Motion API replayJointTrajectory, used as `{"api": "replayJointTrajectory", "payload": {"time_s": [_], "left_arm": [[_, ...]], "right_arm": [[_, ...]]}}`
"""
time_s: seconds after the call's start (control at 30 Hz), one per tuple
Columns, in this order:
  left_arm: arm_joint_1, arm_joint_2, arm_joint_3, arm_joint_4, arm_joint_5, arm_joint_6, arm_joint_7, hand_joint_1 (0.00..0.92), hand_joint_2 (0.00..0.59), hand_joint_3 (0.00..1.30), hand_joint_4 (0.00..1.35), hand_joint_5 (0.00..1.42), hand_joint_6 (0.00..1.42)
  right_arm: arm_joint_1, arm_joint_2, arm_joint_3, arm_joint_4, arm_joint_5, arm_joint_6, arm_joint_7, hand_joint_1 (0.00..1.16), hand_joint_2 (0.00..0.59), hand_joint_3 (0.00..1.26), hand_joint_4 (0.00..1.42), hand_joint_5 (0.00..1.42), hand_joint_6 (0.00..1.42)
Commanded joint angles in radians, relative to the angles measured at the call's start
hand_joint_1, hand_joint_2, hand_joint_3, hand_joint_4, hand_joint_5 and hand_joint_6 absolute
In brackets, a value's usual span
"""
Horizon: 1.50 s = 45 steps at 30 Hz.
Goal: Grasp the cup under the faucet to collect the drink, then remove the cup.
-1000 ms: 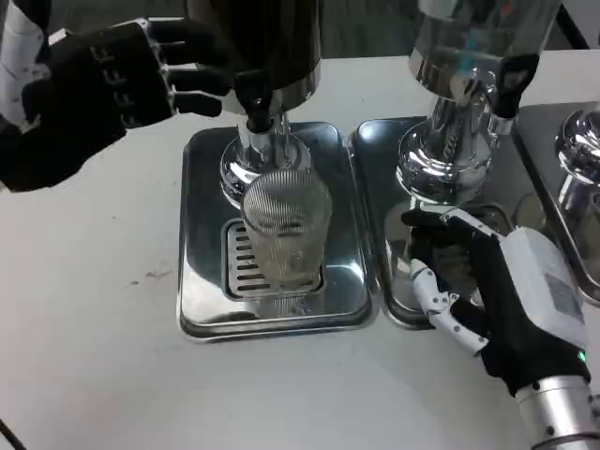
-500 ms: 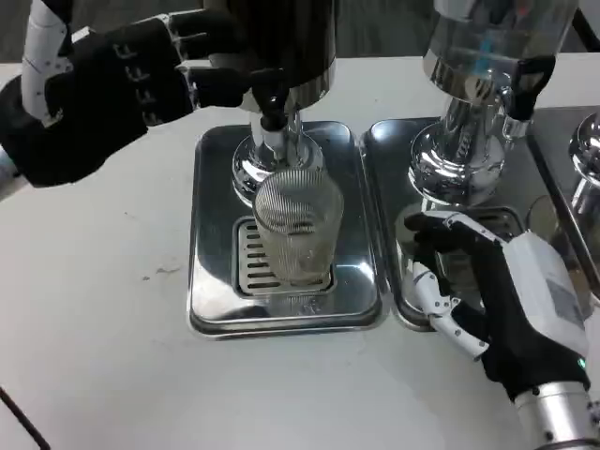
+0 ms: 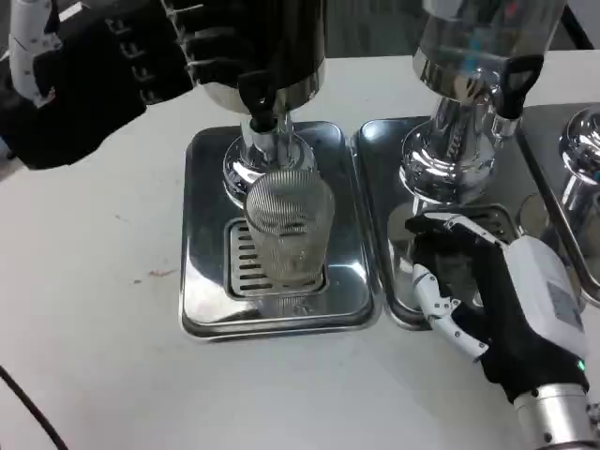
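A clear ribbed cup [image 3: 287,228] stands upright on the slotted grate of the left drip tray [image 3: 202,300], directly below the black faucet tap [image 3: 259,101] of the dark dispenser. My left hand [image 3: 98,70] is raised at the upper left, its fingers [image 3: 214,58] reaching against the dispenser body above the tap. My right hand [image 3: 492,295] hovers open over the neighbouring tray, to the right of the cup and apart from it, palm turned toward the cup.
A second chrome dispenser [image 3: 464,112] with its own tray [image 3: 398,309] stands right of the cup, behind my right hand. A third chrome base [image 3: 581,155] sits at the far right edge. Bare white table [image 3: 94,356] lies in front and to the left.
My left hand has risen and moved closer to the dispenser, fingers now at its body above the tap. The picture has shifted slightly. Cup and right hand stay in place.
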Motion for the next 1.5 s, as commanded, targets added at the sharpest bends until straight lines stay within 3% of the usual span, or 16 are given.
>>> {"api": "replayJointTrajectory", "payload": {"time_s": [0.03, 0.5, 0.67, 1.0, 1.5], "left_arm": [[-0.016, -0.001, -0.002, 0.005, 0.01, 0.002, -0.004, 0.0, 0.049, 0.32, 0.2, 0.23, 0.23], [-0.028, -0.101, -0.024, 0.042, 0.054, -0.041, 0.051, 0.0, 0.049, 0.31, 0.2, 0.22, 0.22], [-0.023, -0.117, -0.034, 0.047, 0.067, -0.083, 0.072, 0.0, 0.049, 0.31, 0.2, 0.22, 0.22], [-0.001, -0.139, -0.068, 0.035, 0.122, -0.26, 0.11, 0.0, 0.049, 0.31, 0.17, 0.19, 0.2], [0.016, -0.158, -0.122, 0.038, 0.153, -0.314, 0.088, 0.0, 0.049, 0.31, 0.18, 0.2, 0.2]], "right_arm": [[-0.012, -0.004, -0.001, 0.01, 0.012, -0.019, -0.008, 0.38, 0.485, 0.4, 0.41, 0.38, 0.3], [-0.017, 0.0, -0.003, 0.013, 0.016, -0.019, -0.014, 0.37, 0.485, 0.4, 0.41, 0.38, 0.3], [-0.009, 0.004, -0.004, 0.006, 0.015, -0.016, -0.016, 0.37, 0.485, 0.41, 0.41, 0.38, 0.3], [0.0, 0.01, -0.008, -0.004, 0.019, -0.007, -0.016, 0.37, 0.485, 0.42, 0.43, 0.38, 0.3], [0.026, 0.01, -0.018, -0.038, 0.019, 0.003, -0.005, 0.37, 0.485, 0.42, 0.43, 0.38, 0.29]]}}
